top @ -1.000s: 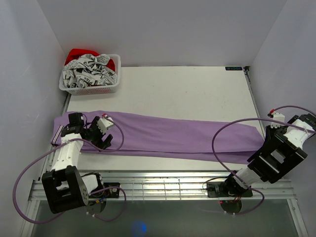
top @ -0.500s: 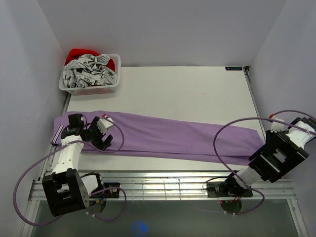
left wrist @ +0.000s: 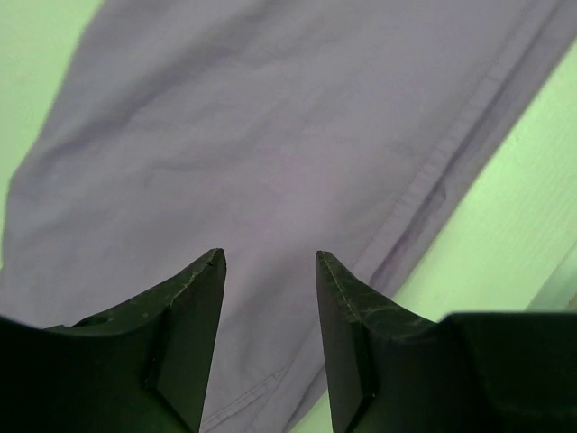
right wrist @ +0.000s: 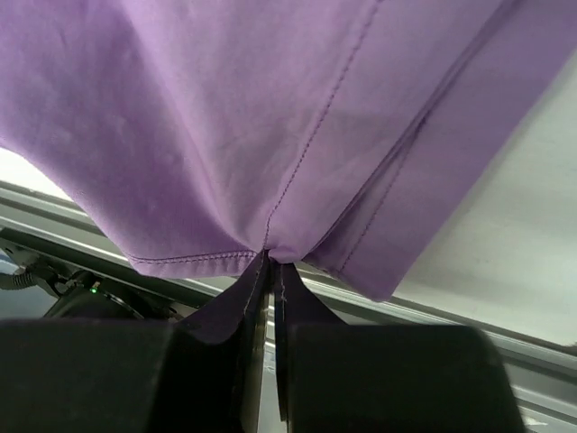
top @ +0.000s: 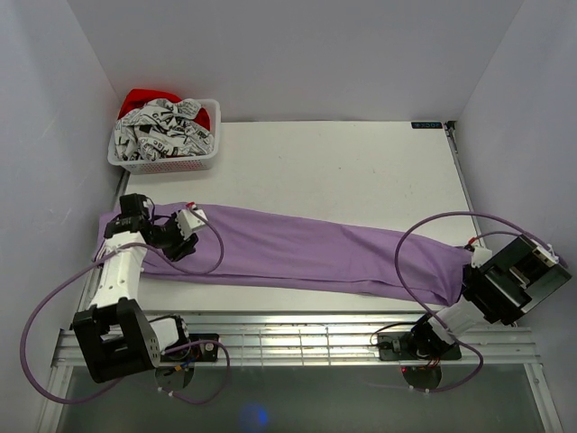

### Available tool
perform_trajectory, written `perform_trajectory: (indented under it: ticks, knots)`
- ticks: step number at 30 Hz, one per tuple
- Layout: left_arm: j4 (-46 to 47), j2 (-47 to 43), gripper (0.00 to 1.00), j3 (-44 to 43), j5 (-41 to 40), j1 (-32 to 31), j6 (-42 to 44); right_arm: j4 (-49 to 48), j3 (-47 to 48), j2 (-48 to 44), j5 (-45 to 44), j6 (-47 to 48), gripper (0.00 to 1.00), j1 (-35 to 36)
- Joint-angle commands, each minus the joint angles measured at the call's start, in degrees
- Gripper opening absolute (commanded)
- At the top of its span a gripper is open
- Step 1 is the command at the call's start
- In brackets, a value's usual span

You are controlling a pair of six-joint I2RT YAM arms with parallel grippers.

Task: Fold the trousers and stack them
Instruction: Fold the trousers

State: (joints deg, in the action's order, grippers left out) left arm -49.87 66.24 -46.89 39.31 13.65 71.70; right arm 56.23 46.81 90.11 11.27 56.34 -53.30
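The lilac trousers point(top: 306, 253) lie stretched across the white table point(top: 343, 171), from the left edge to the near right corner. My left gripper point(top: 183, 242) is open and empty, hovering over the cloth at the trousers' left end; in the left wrist view its gripper point(left wrist: 269, 271) has purple cloth point(left wrist: 270, 135) between and below the spread fingers. My right gripper point(top: 463, 287) is shut on the leg hem at the right end. In the right wrist view the gripper point(right wrist: 270, 263) pinches the hem and the cloth point(right wrist: 270, 108) hangs from it. The striped waistband is hidden.
A white basket point(top: 165, 137) of patterned grey and red clothes stands at the far left corner. A metal rail point(top: 297, 338) runs along the near edge. White walls close in left, right and behind. Cables loop from both arms.
My right arm has swung down and left toward the near edge, dragging the leg end with it. My left gripper has shifted slightly farther back over the left end.
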Motion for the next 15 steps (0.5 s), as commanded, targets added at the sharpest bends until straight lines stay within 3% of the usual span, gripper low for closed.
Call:
perform_trajectory:
  ticks: [1,5,15]
  knots:
    - [-9.9,0.8,0.55,0.7,-0.9,-0.1,13.6,-4.5,2.4,0.6,0.8,-1.2,0.08,-0.3]
    - [-9.0,0.5,0.57,3.6,-2.4,-0.1,20.7,-4.1,5.0,1.3,0.5,-1.4,0.08,-0.3]
    - [-2.1,2.1,0.57,10.6,-8.7,-0.5,25.6,-3.6,6.8,2.2,0.1,-1.6,0.08,-0.3]
